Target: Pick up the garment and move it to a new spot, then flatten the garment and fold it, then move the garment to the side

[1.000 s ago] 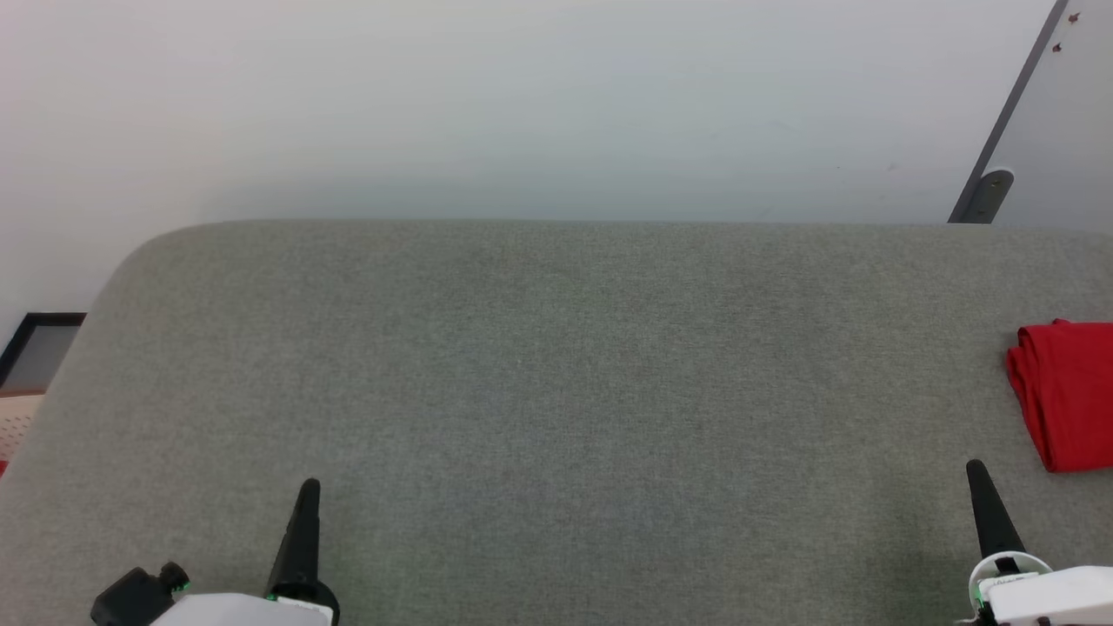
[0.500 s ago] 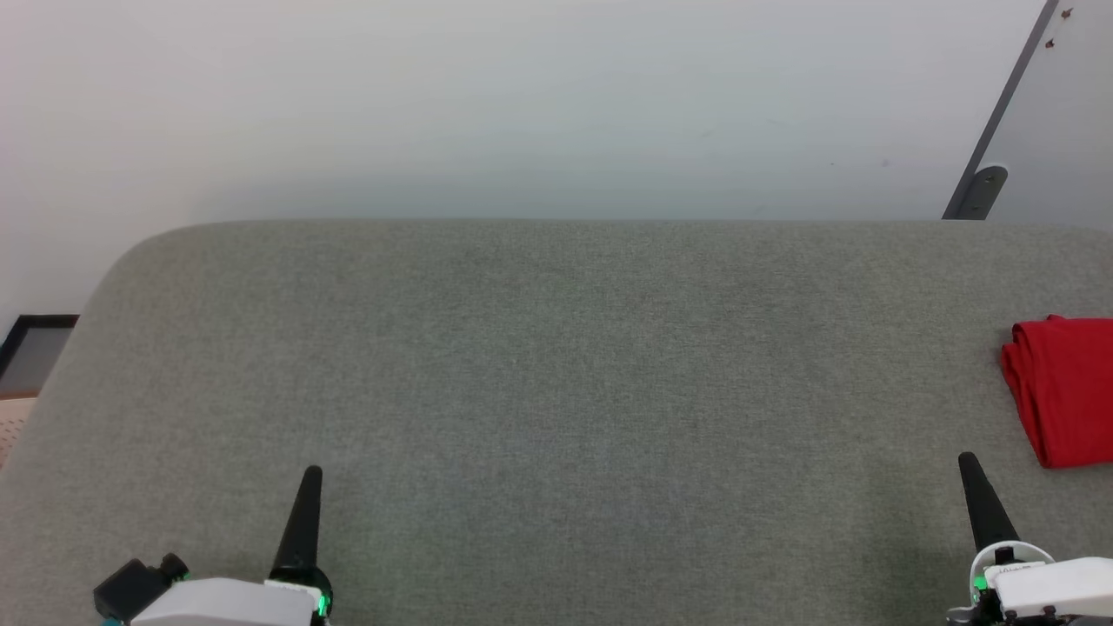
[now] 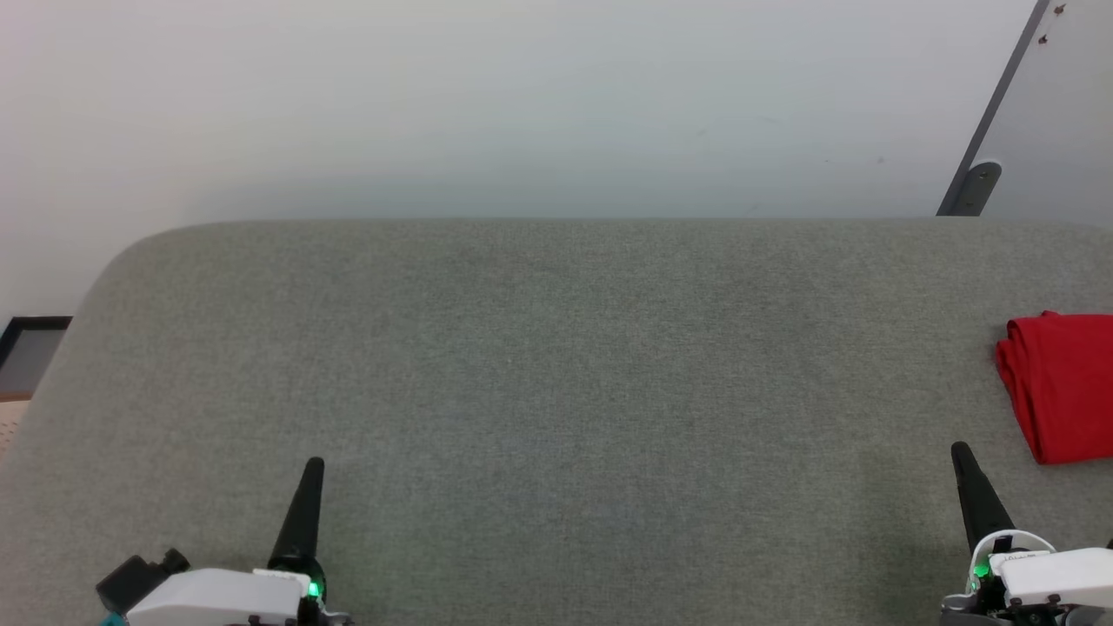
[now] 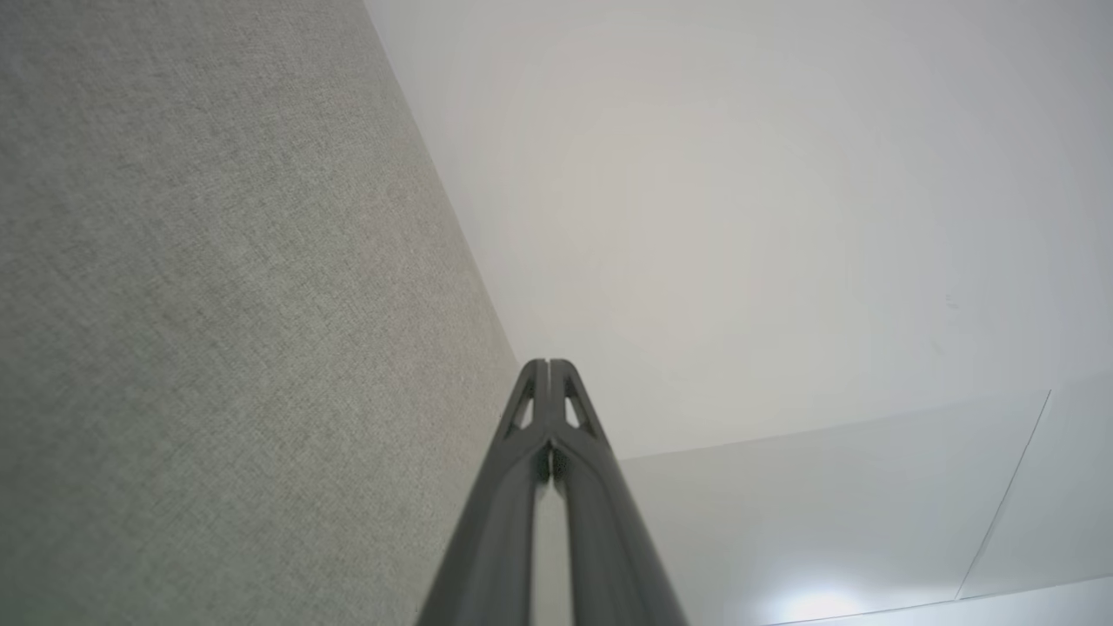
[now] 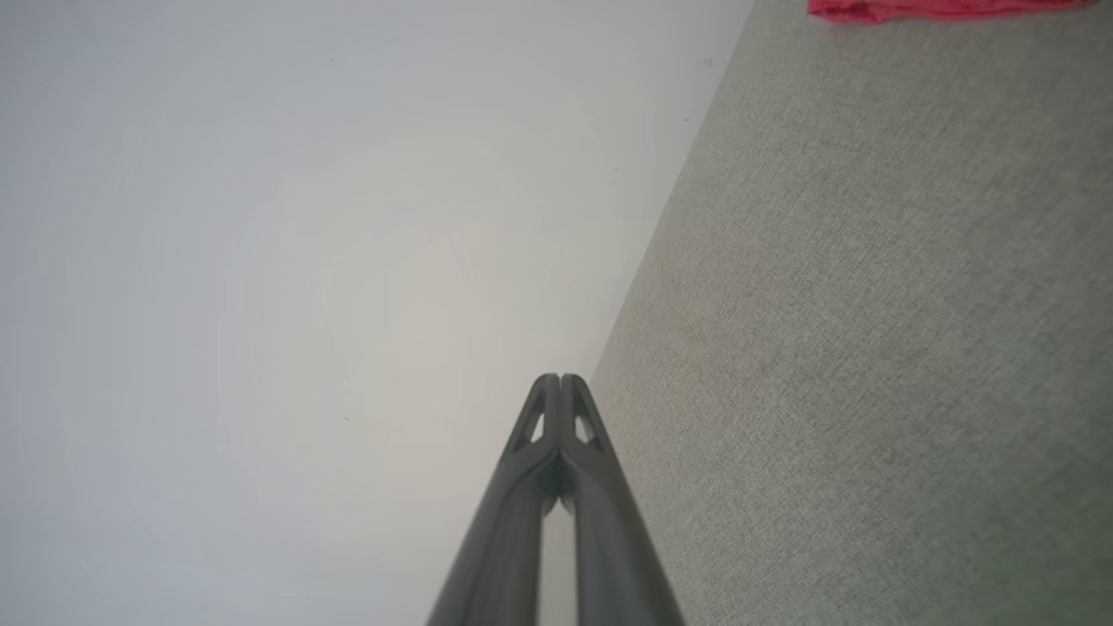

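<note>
The garment (image 3: 1063, 387) lies folded as a red bundle at the right edge of the grey fabric table (image 3: 556, 374), cut off by the head view's border. A strip of the garment (image 5: 939, 9) also shows at the top of the right wrist view. My right gripper (image 3: 961, 452) is shut and holds nothing, just below and left of the bundle, apart from it. My left gripper (image 3: 313, 467) stands at the lower left, shut and holding nothing. Both wrist views show closed fingertips: the left gripper (image 4: 549, 365) and the right gripper (image 5: 561, 380).
A pale wall rises behind the table's far edge. A grey slanted post with a bracket (image 3: 978, 178) stands at the back right. A dark-framed panel (image 3: 26, 352) sits on the floor past the table's left edge.
The head camera has turned slightly, shifting the whole picture left and up. Both grippers stay shut, and the garment lies as before.
</note>
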Robot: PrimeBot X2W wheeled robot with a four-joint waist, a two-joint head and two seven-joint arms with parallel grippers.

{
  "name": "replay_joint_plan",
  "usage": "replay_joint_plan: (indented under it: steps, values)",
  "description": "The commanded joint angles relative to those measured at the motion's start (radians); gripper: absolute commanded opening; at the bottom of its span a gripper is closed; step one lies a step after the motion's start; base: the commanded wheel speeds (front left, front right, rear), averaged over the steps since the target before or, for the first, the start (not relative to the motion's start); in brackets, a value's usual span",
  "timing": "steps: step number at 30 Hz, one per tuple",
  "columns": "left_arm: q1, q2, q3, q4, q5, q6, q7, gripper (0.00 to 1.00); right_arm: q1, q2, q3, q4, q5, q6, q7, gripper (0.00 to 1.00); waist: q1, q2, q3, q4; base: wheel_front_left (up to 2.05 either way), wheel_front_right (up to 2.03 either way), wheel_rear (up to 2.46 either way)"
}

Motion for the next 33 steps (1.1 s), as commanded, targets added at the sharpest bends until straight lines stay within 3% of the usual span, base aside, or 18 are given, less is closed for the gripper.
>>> replay_joint_plan:
  steps: [1, 33]
  values:
    - [-0.021, -0.001, 0.004, -0.002, -0.022, -0.003, 0.006, 0.00, -0.019, 0.003, -0.005, -0.002, 0.027, -0.001, 0.006, 0.00, -0.0001, 0.0000, 0.000, -0.001, 0.00, 0.00, 0.00]
    - [-0.068, -0.018, 0.029, 0.036, -0.231, -0.003, 0.072, 0.00, -0.049, 0.032, -0.021, 0.018, 0.212, -0.001, 0.066, 0.00, -0.0001, 0.0000, 0.007, -0.019, 0.00, 0.00, 0.00]
